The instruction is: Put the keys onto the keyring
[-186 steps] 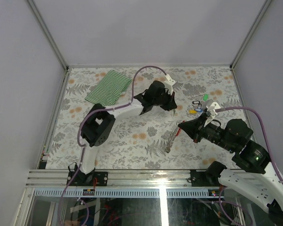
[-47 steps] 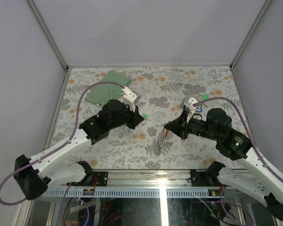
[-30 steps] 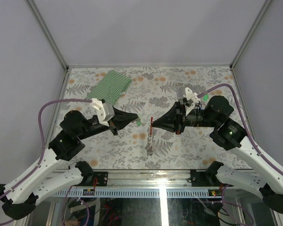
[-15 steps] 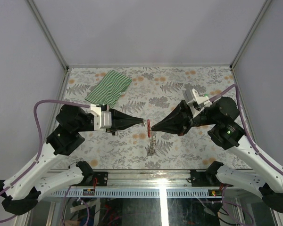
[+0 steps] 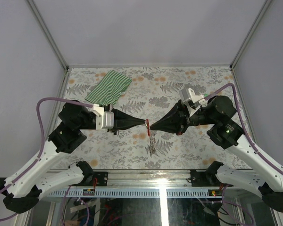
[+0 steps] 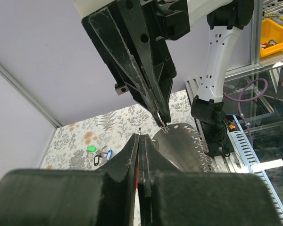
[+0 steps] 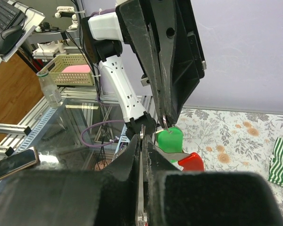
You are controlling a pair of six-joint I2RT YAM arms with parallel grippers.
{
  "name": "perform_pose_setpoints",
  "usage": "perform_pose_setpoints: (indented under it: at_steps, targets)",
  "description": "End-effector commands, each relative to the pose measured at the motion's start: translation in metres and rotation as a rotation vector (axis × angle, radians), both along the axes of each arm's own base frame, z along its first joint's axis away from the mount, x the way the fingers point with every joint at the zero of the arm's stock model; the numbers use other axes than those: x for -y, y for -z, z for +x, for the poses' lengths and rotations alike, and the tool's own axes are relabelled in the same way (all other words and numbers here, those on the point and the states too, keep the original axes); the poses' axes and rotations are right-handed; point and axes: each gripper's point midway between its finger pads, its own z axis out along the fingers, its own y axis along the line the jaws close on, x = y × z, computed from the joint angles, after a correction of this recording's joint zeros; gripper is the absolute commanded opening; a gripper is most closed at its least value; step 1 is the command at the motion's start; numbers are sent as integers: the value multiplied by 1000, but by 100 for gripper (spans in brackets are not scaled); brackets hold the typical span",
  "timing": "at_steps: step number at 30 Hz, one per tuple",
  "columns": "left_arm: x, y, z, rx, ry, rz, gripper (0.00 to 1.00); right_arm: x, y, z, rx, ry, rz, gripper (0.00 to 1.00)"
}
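Both sets of jaws are pressed together, and the two arms meet tip to tip w/ almost no gap btwn them. The left gripper (image 5: 144, 123) pinches the small ring of a green-tagged key (image 7: 171, 138); in the right wrist view the tag hangs just under its fingertips. The right gripper (image 5: 153, 127) is clamped on the keyring (image 5: 147, 128), red loop sticking out at the tips. Its silvery chain (image 5: 152, 145) dangles straight down toward the table (image 5: 203, 75); can't tell if the end touches. Key & loop sit just beside each other, poss. touching, but can't tell if the key is threaded on. All this hangs over the middle of the table, nearer the near edge than the far one. A few other keys (image 6: 100, 157) lie in a small cluster on the right part of the table, w/ a loose green tag (image 6: 91, 149) just beside them. They are mostly hidden behind the right arm in the top view. The green-and-white striped cloth (image 5: 109, 87) lies flat by the far left corner, well apart from both grippers.
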Motion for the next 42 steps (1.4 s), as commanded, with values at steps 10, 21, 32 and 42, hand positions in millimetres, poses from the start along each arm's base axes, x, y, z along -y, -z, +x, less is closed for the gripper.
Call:
perform_pose_setpoints:
  at_steps: [10,21,32,42]
  targets:
    - [-1,-17,-12,50,58,-33,0,3,-27,6,47,64,77,0]
    - [-1,-16,-13,46,68,-29,0,2,-21,15,27,118,62,0]
    - [-1,-15,-13,46,63,-28,0,8,-29,24,24,204,86,0]
    - [2,-11,-12,29,71,-18,0,11,-37,21,20,199,114,0]
